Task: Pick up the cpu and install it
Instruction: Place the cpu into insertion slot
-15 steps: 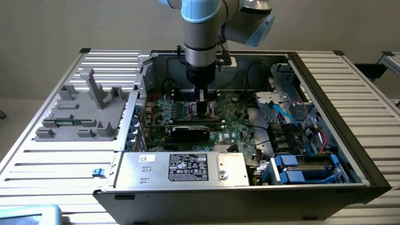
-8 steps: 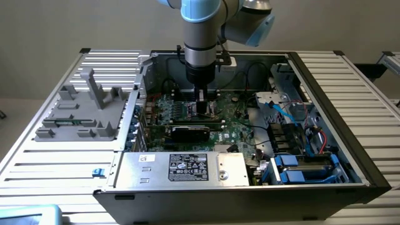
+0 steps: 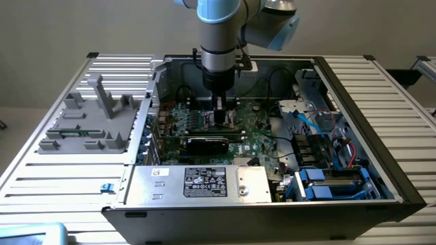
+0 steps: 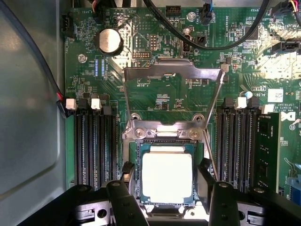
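Above socket: you have open room straight down over the shiny silver square cpu (image 4: 167,178).
Hinge side: the bare-metal hinged load plate (image 4: 171,73) stands raised, blocking that approach.
Flanks: rows of black memory slots (image 4: 94,150) hem you in on both sides.
Case interior: a black expansion card (image 3: 214,144) crosses the board nearby.

This looks like a robotics lab or test workshop. An opened computer case (image 3: 259,224) lies on a slatted aluminium surface (image 3: 61,178) beside a grey moulded fixture (image 3: 89,122), a robot arm (image 3: 218,41) above it.
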